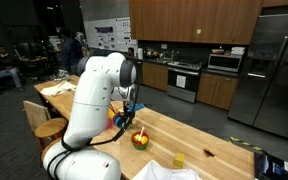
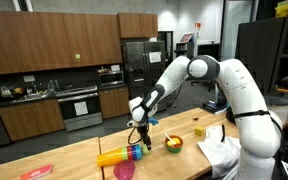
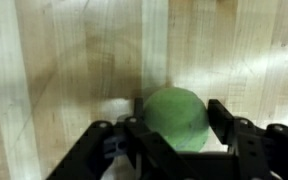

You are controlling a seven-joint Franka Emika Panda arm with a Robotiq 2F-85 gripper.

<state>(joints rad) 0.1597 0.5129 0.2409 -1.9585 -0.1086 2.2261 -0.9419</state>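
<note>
Wood grain fills the wrist view behind the gripper (image 3: 174, 125), which we see clamped on a green ball (image 3: 176, 110), one finger at each side, over the table (image 3: 64, 60). In an exterior view, stacked cups (image 2: 119, 155) lie to its left and a fruit bowl (image 2: 172, 145) to its right.

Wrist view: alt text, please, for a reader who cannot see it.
A green ball sits between the fingers of the black gripper, against a pale wooden tabletop of vertical planks. The fingers press on the ball.
</note>
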